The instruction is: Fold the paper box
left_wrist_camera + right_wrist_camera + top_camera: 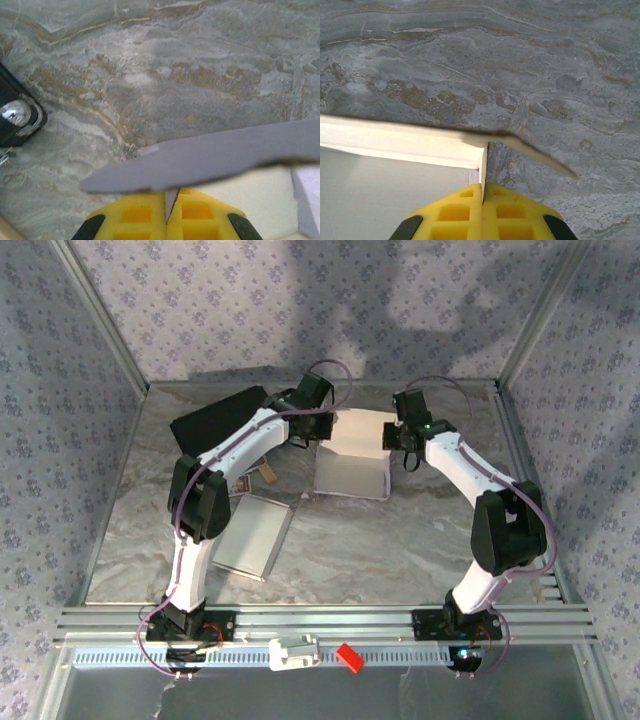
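Note:
A white paper box (352,462) lies partly folded at the middle back of the marble table, with its far panel raised. My left gripper (322,432) grips its left side wall and my right gripper (399,439) its right side wall. In the left wrist view the yellow fingers (135,215) are shut on a thin card wall, with a grey flap (210,157) spreading above them. The right wrist view has the right gripper (483,195) pinching an upright white wall (483,167) under the box's rim (395,140).
A flat grey-white tray (250,535) lies near the left arm. A black mat (215,420) sits at the back left, beside a small card (240,483) and a wooden piece (268,473). A white object (294,652) and a red one (348,657) rest on the front rail.

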Controlling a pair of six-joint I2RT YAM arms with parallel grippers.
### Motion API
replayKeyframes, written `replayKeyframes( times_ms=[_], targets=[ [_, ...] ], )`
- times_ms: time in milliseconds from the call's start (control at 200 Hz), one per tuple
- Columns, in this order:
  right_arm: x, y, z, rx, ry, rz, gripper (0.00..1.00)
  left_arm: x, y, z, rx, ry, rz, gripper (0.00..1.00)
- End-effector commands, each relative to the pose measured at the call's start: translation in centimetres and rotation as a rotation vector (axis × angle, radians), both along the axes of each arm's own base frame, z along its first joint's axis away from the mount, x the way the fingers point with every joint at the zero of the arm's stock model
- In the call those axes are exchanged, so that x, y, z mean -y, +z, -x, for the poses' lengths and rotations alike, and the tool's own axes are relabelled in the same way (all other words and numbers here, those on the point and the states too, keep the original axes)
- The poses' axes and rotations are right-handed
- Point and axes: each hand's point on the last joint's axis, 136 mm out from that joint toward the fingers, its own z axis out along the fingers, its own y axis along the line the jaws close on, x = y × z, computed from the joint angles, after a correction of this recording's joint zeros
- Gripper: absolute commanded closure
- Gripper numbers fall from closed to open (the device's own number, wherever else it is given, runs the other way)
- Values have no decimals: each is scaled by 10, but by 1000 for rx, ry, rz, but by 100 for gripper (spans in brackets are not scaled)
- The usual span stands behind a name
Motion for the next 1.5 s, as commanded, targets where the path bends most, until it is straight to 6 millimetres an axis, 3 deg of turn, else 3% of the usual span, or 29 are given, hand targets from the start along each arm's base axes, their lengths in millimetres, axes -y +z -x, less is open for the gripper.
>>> replayKeyframes(
  times_ms=[0,105,215,240,395,1024,1134,1304,1494],
  targets=[
    [-7,9,-4,69,1,-50,100,21,6,-5,57,-44,90,100],
    [-5,3,0,66,-13,-54,100,23,5,-4,66,-53,115,100],
    [-5,9,-3,94,-31,-67,100,22,-1,1,60,-66,111,100],
    [-2,-3,4,71,-34,-56,100,21,-2,2,59,-68,110,100],
    [-6,-8,7,86,-28,-39,100,20,-10,8,53,-82,118,100],
    [-2,-27,32,104,-55,27,97,12,-64,54,-9,-101,82,100],
    [0,-20,37,77,-93,7,87,10,-70,56,-16,-85,48,100],
    [-1,-4,57,16,-177,-90,50,1,-74,55,-9,-34,-5,100],
    [-3,9,97,-35,-312,-291,34,0,-76,53,-10,-5,-18,100]
  ],
)
